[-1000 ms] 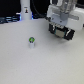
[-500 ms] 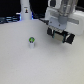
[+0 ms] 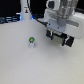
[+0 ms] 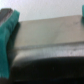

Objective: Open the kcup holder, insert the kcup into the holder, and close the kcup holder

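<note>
The kcup (image 3: 31,41), a tiny white pod with a green top, stands upright on the white table, apart from everything else. My gripper (image 3: 58,39) hangs to the exterior view's right of it, over a dark boxy shape, the kcup holder (image 3: 76,40), which the hand mostly hides. In the wrist view my gripper (image 4: 47,30) is open. Its teal pads (image 4: 8,31) stand wide apart at either side of a blurred grey surface with a dark edge (image 4: 45,50). Nothing is held.
A taller white bottle-like object with a dark band (image 3: 25,12) stands at the back on the exterior view's left. Dark equipment lines the table's far edge. White tabletop (image 3: 20,65) stretches in front of the kcup.
The gripper has sunk a little and drifted slightly toward the exterior view's left. The kcup has not moved.
</note>
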